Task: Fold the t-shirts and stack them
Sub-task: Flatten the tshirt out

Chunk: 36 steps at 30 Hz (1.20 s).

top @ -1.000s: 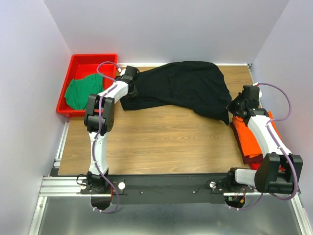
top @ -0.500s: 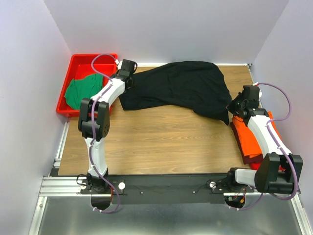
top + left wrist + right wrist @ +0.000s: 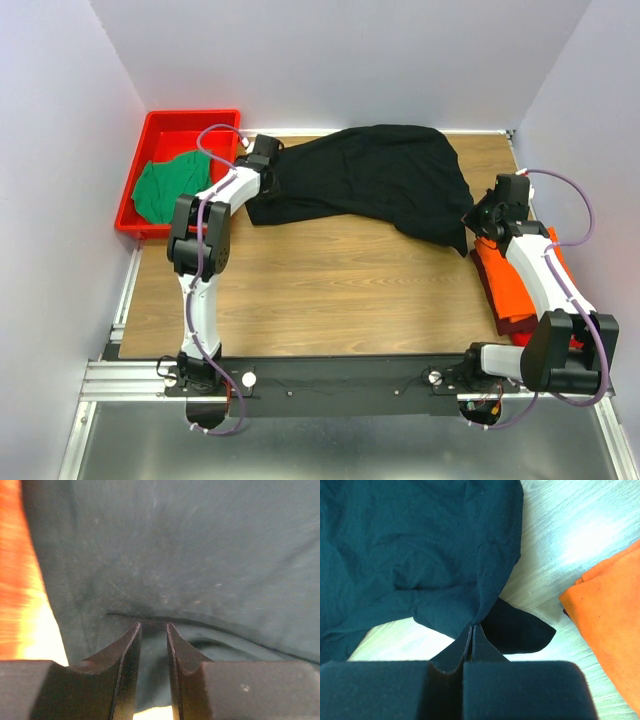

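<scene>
The left gripper (image 3: 153,625) has its jaws slightly apart, with nothing visible between them. It sits low over the left end of the black t-shirt (image 3: 370,175), and the top view hides the cloth directly beneath it.

The right gripper (image 3: 471,627) has its jaws together, pinching a fold at the shirt's right edge.

The black t-shirt lies spread and crumpled across the far half of the table (image 3: 330,290).

The orange t-shirt (image 3: 503,295) lies folded at the right edge, largely covered by the right arm.

The green t-shirt (image 3: 165,185) is bunched in the red tray (image 3: 185,122).
</scene>
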Each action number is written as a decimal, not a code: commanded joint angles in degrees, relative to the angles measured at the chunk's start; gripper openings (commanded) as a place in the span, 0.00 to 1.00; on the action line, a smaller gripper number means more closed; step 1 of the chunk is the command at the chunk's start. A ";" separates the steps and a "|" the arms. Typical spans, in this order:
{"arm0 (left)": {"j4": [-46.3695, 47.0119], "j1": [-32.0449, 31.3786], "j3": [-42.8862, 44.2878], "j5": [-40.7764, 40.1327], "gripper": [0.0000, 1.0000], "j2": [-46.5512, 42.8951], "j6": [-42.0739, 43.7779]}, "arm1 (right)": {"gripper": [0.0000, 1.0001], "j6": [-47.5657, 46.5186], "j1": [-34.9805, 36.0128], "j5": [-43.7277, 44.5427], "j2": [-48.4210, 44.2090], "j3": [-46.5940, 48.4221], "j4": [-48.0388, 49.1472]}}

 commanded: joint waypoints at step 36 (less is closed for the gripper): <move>1.47 -1.08 -5.75 9.03 0.00 -5.56 4.63 | 0.01 0.35 -0.36 -3.67 0.83 -0.99 2.41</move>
